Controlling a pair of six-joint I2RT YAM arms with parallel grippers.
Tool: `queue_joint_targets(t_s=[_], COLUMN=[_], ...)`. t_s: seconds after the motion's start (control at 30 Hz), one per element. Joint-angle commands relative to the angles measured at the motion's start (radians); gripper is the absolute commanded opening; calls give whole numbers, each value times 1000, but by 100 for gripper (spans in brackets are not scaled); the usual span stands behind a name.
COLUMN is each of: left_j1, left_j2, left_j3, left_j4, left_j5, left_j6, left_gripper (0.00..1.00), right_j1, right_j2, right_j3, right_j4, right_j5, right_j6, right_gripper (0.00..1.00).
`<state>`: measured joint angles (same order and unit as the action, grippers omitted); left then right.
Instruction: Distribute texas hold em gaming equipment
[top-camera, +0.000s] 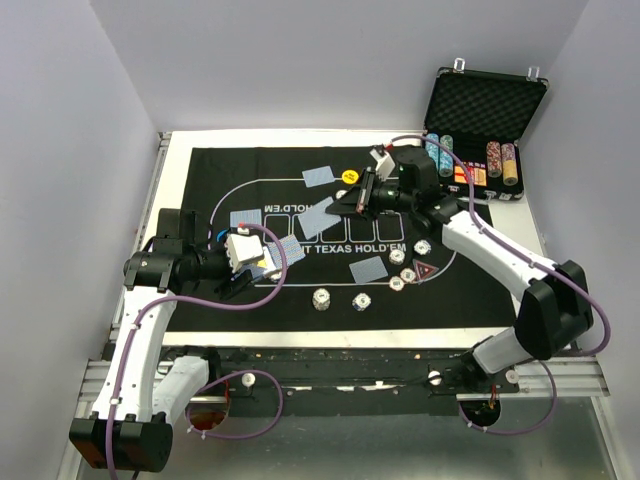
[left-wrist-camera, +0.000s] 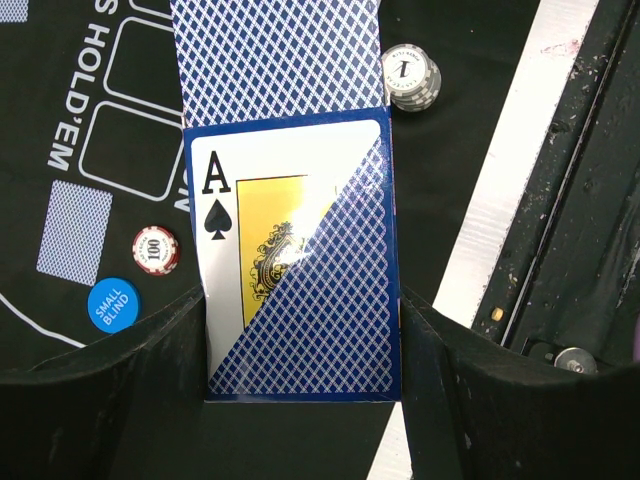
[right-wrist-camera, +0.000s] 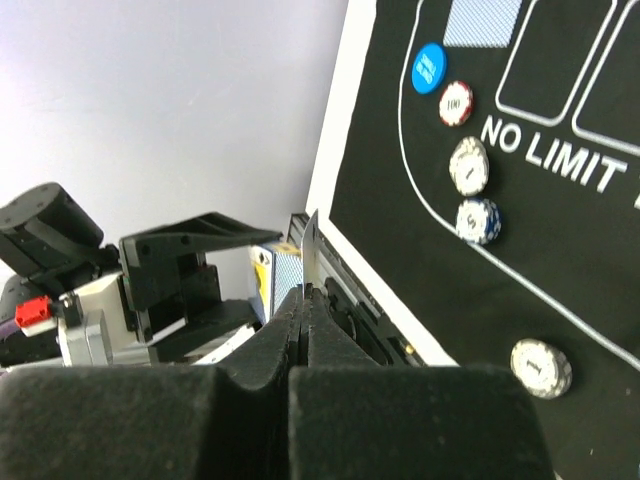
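My left gripper (left-wrist-camera: 300, 310) is shut on the deck box (left-wrist-camera: 300, 270), printed with an ace of spades and a blue lattice; a blue-backed card (left-wrist-camera: 275, 60) lies past its far end. In the top view it (top-camera: 262, 266) hovers at the mat's left. My right gripper (right-wrist-camera: 306, 295) is shut on one card (right-wrist-camera: 312, 245), seen edge-on, and sits at the mat's far middle (top-camera: 365, 192). Blue-backed cards (top-camera: 322, 176) (top-camera: 368, 268) lie face down on the mat. Chip stacks (top-camera: 321, 299) (top-camera: 361, 300) (top-camera: 397, 283) stand near the front. A yellow disc (top-camera: 349, 177) and a blue small-blind disc (left-wrist-camera: 113, 303) lie flat.
The black felt mat (top-camera: 460, 290) covers most of the white table. An open black case (top-camera: 482, 105) with rows of chips stands at the back right. A red triangular marker (top-camera: 427, 271) lies by the right chips. Purple cables loop beside both arms.
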<state>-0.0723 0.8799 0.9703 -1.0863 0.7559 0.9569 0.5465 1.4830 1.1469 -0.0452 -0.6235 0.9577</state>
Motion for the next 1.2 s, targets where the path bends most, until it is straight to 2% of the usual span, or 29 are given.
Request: queue_joint_targets(t_s=[0.0, 0.2, 0.4, 0.7, 0.87, 1.1, 1.17], left_j1=[-1, -1, -1, -1, -1, -1, -1], left_j2=[-18, -27, -29, -29, -27, -27, -25], left_j3=[-1, -5, 2, 13, 19, 24, 24], left_j4=[19, 16, 12, 9, 9, 5, 5], left_j5=[34, 39, 52, 57, 62, 68, 66], left_j6=[17, 17, 5, -1, -3, -4, -4], left_gripper=[47, 47, 47, 47, 47, 47, 47], right_j1=[-16, -19, 1, 105, 135, 162, 167], right_j2=[81, 265, 570, 1009, 1178, 1330, 1349], right_j3=[76, 184, 341, 782, 1000, 1212, 1226], right_j4=[77, 152, 298, 277, 257, 233, 222], right_j5=[-42, -61, -108, -52, -9, 47, 65], right_j6=[21, 26, 101, 125, 144, 162, 164], right_gripper=[1, 1, 1, 1, 1, 6, 13])
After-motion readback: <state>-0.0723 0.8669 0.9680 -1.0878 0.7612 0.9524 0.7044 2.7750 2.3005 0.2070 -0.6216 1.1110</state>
